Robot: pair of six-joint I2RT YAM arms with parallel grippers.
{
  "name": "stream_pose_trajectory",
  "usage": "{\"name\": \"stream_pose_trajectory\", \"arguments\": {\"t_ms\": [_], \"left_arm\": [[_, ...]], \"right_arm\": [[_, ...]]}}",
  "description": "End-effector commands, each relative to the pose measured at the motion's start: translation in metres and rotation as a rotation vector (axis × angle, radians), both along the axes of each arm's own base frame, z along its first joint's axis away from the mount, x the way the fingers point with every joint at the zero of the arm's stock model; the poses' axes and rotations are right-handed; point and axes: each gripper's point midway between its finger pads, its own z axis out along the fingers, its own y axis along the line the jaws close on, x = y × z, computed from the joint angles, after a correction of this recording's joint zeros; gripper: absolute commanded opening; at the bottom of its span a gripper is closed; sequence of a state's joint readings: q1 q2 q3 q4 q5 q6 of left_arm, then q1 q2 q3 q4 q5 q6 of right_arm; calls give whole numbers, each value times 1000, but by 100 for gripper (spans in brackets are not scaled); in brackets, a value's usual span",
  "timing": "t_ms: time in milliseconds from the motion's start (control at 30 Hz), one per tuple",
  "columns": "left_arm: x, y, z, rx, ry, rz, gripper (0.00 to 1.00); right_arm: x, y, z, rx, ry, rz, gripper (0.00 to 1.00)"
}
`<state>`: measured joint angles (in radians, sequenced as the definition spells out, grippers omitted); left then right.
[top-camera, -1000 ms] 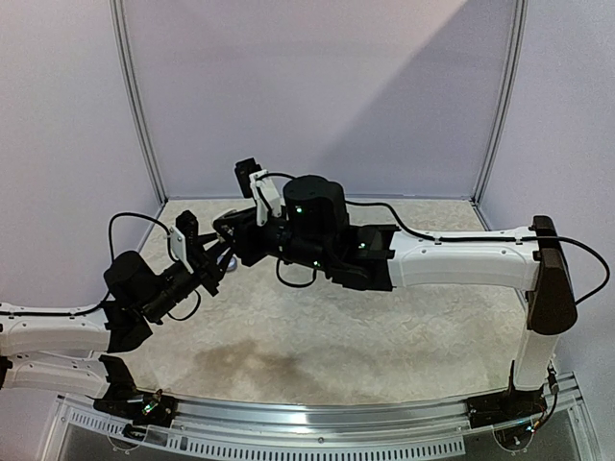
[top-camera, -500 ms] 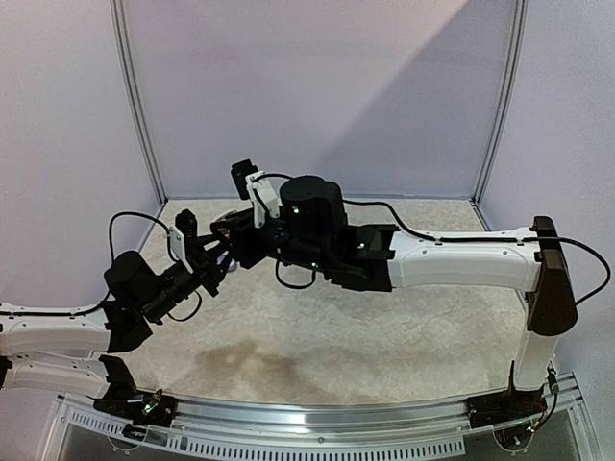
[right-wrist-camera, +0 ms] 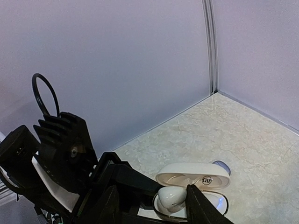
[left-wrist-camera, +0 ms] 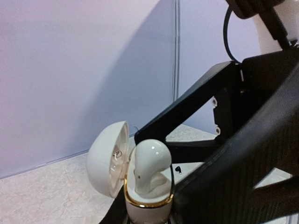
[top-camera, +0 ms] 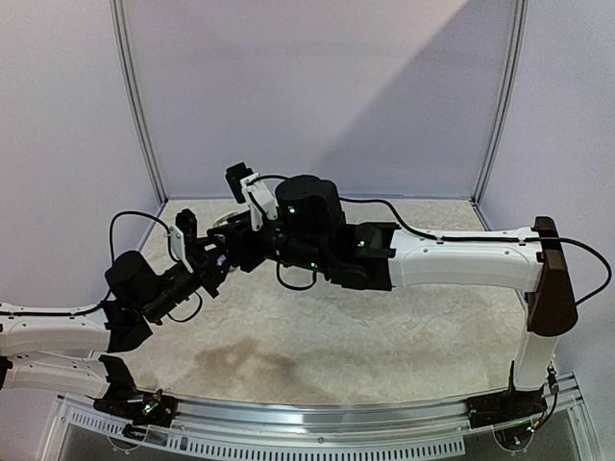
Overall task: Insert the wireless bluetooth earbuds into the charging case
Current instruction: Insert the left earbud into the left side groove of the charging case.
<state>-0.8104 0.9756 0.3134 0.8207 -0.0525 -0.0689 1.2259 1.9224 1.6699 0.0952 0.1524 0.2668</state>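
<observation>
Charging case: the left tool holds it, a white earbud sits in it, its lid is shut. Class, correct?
No: its lid is open, per the left wrist view. The left tool holds the charging case, a white earbud in it.

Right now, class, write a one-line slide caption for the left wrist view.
White earbud sitting in the open, gold-rimmed charging case.
</observation>
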Motion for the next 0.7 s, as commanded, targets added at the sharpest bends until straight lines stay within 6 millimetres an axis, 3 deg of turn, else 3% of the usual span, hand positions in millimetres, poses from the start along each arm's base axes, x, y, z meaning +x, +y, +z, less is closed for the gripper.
{"name": "stream_pose_trajectory", "arguments": {"t_ms": [0,400,667], "left_arm": [[-5,0,26,-71,-29,-34,0],[-10,-5,24,-77,-5,-83,0],[-11,-9,20,-91,41,-117,0]], "right_arm": [[13,-3,-22,-88,-3,-53,50],[10,-3,-22,-133,-21,-27,61],[6,-5,-17,-177,-79,6,63]]}}
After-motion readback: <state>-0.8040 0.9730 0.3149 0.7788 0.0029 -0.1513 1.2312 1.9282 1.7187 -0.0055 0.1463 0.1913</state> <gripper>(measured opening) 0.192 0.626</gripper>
